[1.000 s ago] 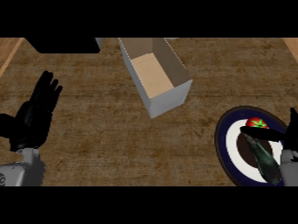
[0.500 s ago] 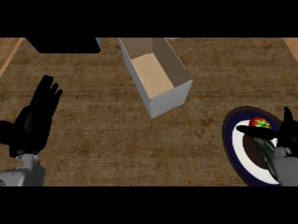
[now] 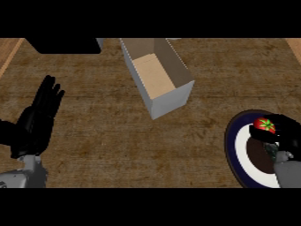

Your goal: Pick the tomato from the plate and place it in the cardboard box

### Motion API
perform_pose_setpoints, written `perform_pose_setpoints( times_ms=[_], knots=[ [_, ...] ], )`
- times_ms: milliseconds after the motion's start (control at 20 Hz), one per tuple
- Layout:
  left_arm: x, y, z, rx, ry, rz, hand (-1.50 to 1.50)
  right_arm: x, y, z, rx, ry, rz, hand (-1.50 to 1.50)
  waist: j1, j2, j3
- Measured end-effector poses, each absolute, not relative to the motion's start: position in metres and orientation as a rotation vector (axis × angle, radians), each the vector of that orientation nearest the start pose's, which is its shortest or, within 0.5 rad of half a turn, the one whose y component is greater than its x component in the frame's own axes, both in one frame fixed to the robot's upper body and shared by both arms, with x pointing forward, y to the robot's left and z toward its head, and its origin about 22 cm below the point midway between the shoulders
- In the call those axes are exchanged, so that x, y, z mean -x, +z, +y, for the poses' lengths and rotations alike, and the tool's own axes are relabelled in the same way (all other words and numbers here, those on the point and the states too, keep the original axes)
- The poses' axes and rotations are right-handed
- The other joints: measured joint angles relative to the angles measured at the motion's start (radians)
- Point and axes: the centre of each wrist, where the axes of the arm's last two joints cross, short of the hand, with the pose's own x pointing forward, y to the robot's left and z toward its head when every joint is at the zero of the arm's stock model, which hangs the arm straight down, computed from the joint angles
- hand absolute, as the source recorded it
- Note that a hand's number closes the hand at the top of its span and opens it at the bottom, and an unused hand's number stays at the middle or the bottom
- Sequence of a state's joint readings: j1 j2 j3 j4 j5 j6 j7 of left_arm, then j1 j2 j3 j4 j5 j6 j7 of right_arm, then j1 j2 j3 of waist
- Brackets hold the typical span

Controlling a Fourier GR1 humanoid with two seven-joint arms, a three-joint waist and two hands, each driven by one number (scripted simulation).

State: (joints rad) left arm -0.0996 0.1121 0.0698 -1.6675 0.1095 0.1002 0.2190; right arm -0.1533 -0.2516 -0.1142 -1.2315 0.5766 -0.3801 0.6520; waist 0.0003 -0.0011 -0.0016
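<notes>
Tomato (image 3: 266, 125) at plate (image 3: 234, 145), 4 o'clock | my right hand (image 3: 289, 134) curled round it | left hand (image 3: 35, 123) open, 8 o'clock

The red tomato (image 3: 265, 125) shows at the far edge of the dark-rimmed plate (image 3: 231, 148), well apart from the open cardboard box (image 3: 173, 99).
</notes>
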Motion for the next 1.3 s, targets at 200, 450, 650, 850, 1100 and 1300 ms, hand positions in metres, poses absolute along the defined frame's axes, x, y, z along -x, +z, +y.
perform_pose_setpoints(
  times_ms=[200,450,650,850,1100,1300],
  knots=[
    [-0.262,0.063,0.264,-0.072,0.109,-1.545,0.0,-0.279,-0.017,-0.308,1.008,0.017,-0.806,1.5,0.001,0.0,0.001],
    [-0.267,0.063,0.257,-0.065,0.1,-1.55,0.0,-0.293,0.002,-0.275,1.072,0.132,-0.909,1.5,0.015,0.001,0.0],
    [-0.273,0.067,0.241,0.002,0.035,-1.562,0.0,-0.308,0.017,-0.176,0.974,0.499,-1.168,1.5,0.131,0.013,-0.007],
    [-0.278,0.071,0.224,0.064,-0.032,-1.57,0.0,-0.308,0.041,-0.089,0.907,0.833,-1.379,1.5,0.219,0.021,-0.009],
    [-0.285,0.071,0.209,0.102,-0.078,-1.569,0.0,-0.298,0.076,-0.018,0.916,1.141,-1.523,1.5,0.247,0.022,-0.007],
    [-0.289,0.069,0.205,0.104,-0.084,-1.562,0.0,-0.287,0.106,0.015,0.924,1.174,-1.613,1.5,0.24,0.019,-0.005]
  ],
)
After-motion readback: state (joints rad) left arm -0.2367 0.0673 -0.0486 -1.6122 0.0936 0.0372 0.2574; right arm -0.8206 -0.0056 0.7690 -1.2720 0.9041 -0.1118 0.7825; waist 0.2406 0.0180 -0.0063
